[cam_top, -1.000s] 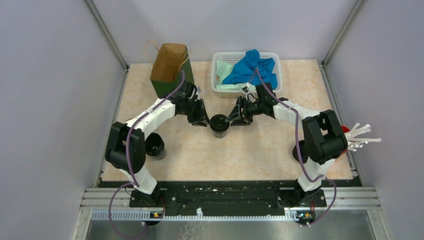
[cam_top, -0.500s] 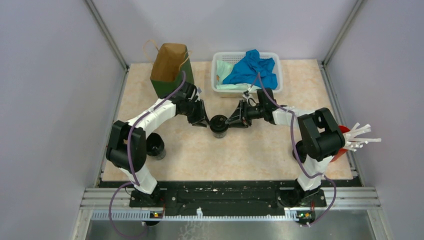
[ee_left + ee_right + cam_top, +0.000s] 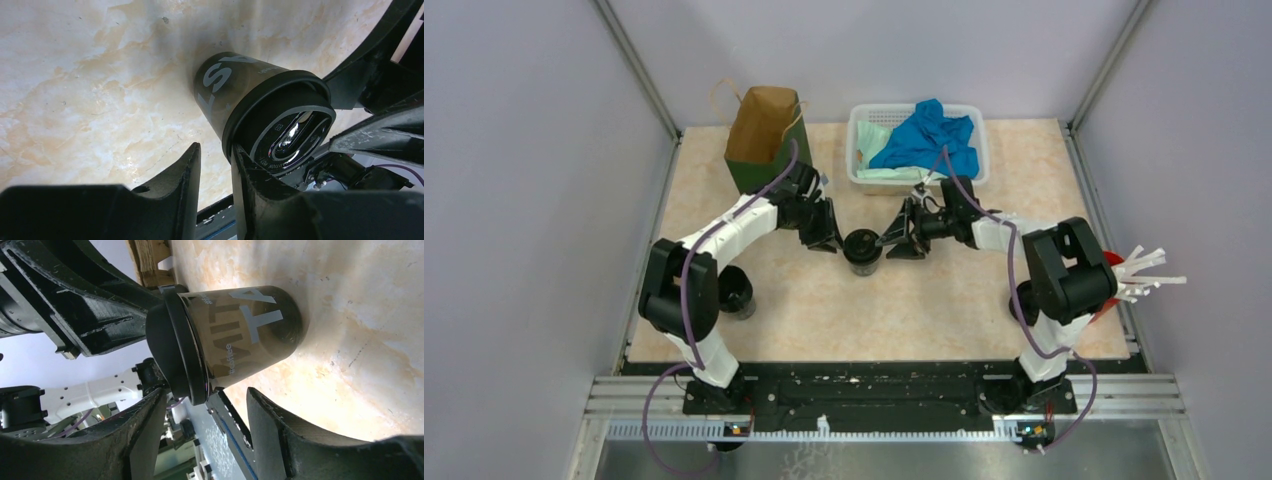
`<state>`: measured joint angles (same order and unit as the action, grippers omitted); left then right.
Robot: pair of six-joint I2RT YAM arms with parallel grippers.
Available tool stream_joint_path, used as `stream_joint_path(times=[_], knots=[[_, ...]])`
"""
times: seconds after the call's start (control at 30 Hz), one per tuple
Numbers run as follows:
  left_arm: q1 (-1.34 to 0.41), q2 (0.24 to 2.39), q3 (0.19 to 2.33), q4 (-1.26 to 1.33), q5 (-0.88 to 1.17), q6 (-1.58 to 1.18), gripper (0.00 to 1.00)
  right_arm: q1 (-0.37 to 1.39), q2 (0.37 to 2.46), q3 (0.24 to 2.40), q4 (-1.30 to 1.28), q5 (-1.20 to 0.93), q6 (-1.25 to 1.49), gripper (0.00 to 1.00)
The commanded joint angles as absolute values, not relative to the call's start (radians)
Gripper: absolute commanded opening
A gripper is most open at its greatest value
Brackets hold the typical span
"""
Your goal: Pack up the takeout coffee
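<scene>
Right claw (image 3: 206,392) is gaping wide at the cup (image 3: 240,335), left claw (image 3: 215,150) narrow; probably light, crushable plastic, so grip below the lid (image 3: 172,347).

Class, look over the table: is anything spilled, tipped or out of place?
No spill: the centre coffee cup stands upright, lid on. One oddity: the red cup at the right edge of the table seems tilted, its white sticks fanning outward beyond it.

Seen from above, the left arm's elbow (image 3: 674,292) covers part of a small black lidded plastic cup (image 3: 737,294). The right arm (image 3: 1064,268) hides most of a tall red cup (image 3: 1113,261) holding white sticks (image 3: 1152,270).
</scene>
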<state>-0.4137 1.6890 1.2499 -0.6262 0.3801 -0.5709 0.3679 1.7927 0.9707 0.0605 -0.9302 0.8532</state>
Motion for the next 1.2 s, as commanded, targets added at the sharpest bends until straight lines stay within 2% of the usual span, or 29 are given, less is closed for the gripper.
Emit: stream_joint_path(times=[0.0,0.17,0.33,0.57,0.67,0.73,0.93,1.17], knots=[[-0.413,1.707,1.299,-0.658,0.352,-0.539,0.35,0.347,1.725,1.009,0.089,-0.933,0.866,0.60],[-0.414,1.715,1.309,-0.654,0.363,-0.543,0.37,0.336,1.737,1.002,0.100,-0.933,0.868,0.57],[-0.422,1.722,1.321,-0.654,0.369,-0.544,0.37,0.336,1.762,1.002,0.113,-0.941,0.871,0.46],[-0.436,1.732,1.328,-0.655,0.366,-0.548,0.37,0.362,1.799,1.003,0.118,-0.938,0.865,0.45],[-0.441,1.733,1.327,-0.657,0.364,-0.550,0.37,0.368,1.810,0.997,0.118,-0.922,0.867,0.37],[-0.442,1.734,1.325,-0.659,0.361,-0.551,0.37,0.368,1.812,0.988,0.126,-0.916,0.868,0.36],[-0.444,1.739,1.313,-0.662,0.360,-0.548,0.36,0.368,1.825,0.980,0.120,-0.905,0.850,0.17],[-0.451,1.745,1.292,-0.656,0.357,-0.548,0.36,0.368,1.842,0.952,0.072,-0.834,0.828,0.16]])
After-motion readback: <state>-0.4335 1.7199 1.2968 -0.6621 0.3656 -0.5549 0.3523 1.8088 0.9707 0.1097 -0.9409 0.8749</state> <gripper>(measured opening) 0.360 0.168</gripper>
